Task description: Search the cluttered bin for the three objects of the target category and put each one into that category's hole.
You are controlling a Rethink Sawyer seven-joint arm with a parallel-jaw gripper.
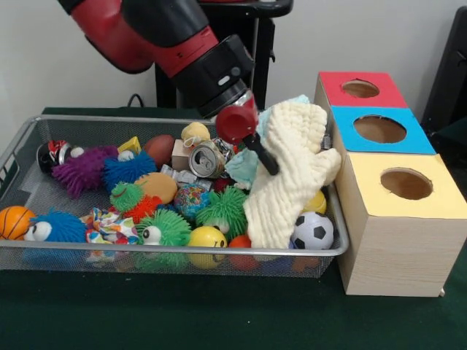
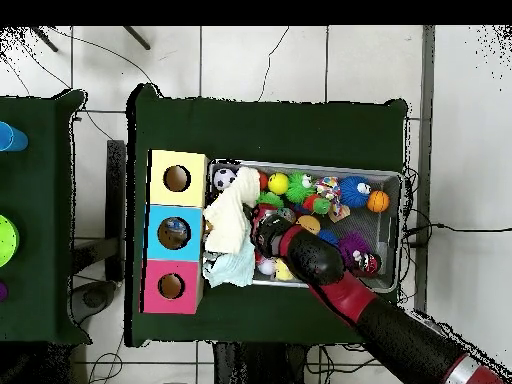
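At the left of the front view you have the wire mesh bin [image 1: 14,149], crowded: an orange basketball [image 1: 13,222] in its near left corner, a purple spiky ball [image 1: 82,170], blue spiky balls and green spiky balls [image 1: 222,210], a crushed drink can [image 1: 206,160], a yellow smiley ball [image 1: 207,238] and a soccer ball [image 1: 314,231] at the near right. A cream knitted cloth [image 1: 288,171] hangs raised over the bin's right end, with a light blue cloth [image 1: 243,166] behind it. The gripper [image 1: 261,152] sits against the cream cloth; it has been told to close, but you cannot tell whether it holds the cloth. Right of the bin stands the wooden box, its holes in red [image 1: 360,88], blue [image 1: 380,129] and yellow [image 1: 406,184] tops. Everything rests on a dark green table cover [image 1: 182,313]; the overhead view shows white floor tiles [image 2: 300,60] around it.
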